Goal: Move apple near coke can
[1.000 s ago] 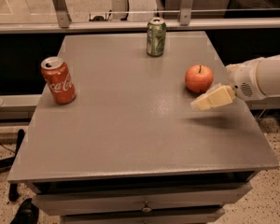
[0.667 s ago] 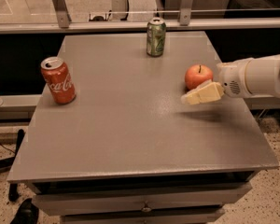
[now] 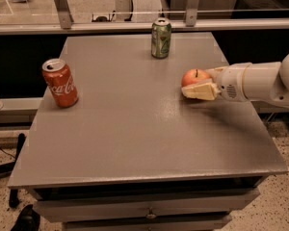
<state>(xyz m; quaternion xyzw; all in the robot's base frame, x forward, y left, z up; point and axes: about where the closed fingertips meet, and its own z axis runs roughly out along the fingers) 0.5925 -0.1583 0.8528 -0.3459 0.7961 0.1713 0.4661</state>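
Gripper [image 3: 196, 87] in from the right, pressed against the round red-orange apple [image 3: 193, 75] near the grey table's [image 3: 135, 143] right edge. Clamped or not, I cannot tell. Red Coca-Cola can [image 3: 60, 83] stands well apart, far left: 1 long carry.

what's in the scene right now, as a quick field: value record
apple: right side of the table, stem up
gripper: reaching in from the right, at the apple's near side
coke can: upright at the left side, opened top, apart from the apple
green can: upright near the back edge, between the two but farther back
task state: apple not yet near the coke can; most of the table's width lies between them
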